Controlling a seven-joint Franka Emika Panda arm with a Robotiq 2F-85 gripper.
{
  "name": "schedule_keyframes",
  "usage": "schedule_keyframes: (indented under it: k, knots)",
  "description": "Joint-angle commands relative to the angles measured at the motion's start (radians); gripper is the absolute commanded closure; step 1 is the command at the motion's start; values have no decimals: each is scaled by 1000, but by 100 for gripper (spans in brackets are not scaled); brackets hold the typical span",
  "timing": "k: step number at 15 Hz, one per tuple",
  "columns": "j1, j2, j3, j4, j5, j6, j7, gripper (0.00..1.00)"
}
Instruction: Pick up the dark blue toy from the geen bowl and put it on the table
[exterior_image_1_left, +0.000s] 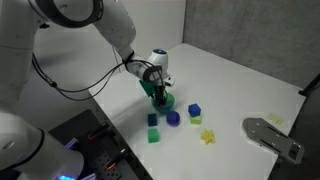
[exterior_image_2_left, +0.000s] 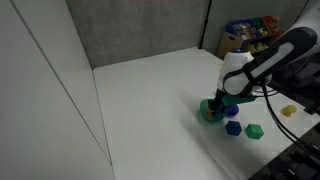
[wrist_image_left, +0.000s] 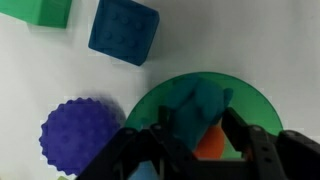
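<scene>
The green bowl (wrist_image_left: 150, 102) sits on the white table; it also shows in both exterior views (exterior_image_1_left: 165, 101) (exterior_image_2_left: 208, 112). The dark blue-teal toy (wrist_image_left: 200, 100) is in the bowl, above an orange object (wrist_image_left: 212, 146). My gripper (wrist_image_left: 200, 125) is down in the bowl with a finger against each side of the toy. It is closing on the toy. In both exterior views the gripper (exterior_image_1_left: 158, 92) (exterior_image_2_left: 218, 103) is low over the bowl and hides the toy.
A blue cube (wrist_image_left: 123, 30) (exterior_image_1_left: 195, 110), a purple spiky ball (wrist_image_left: 75, 135) (exterior_image_1_left: 173, 118) and a green block (wrist_image_left: 40, 10) (exterior_image_1_left: 154, 135) lie close to the bowl. A yellow star (exterior_image_1_left: 208, 136) and a grey object (exterior_image_1_left: 272, 135) lie further off.
</scene>
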Motion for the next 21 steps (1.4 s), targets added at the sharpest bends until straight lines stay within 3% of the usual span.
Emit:
schedule_keyframes:
  k: [1, 3, 6, 7, 13, 21]
  knots:
    - [10, -45, -1, 1, 28, -45, 22, 72]
    - [6, -92, 6, -15, 38, -62, 16, 78]
    - [-3, -160, 10, -11, 53, -103, 14, 98]
    - [-5, -177, 5, -7, 51, -111, 16, 94]
    - [-58, -217, -31, 36, 46, -127, 13, 94]
    - [-152, -174, -99, 150, 40, -98, 20, 94]
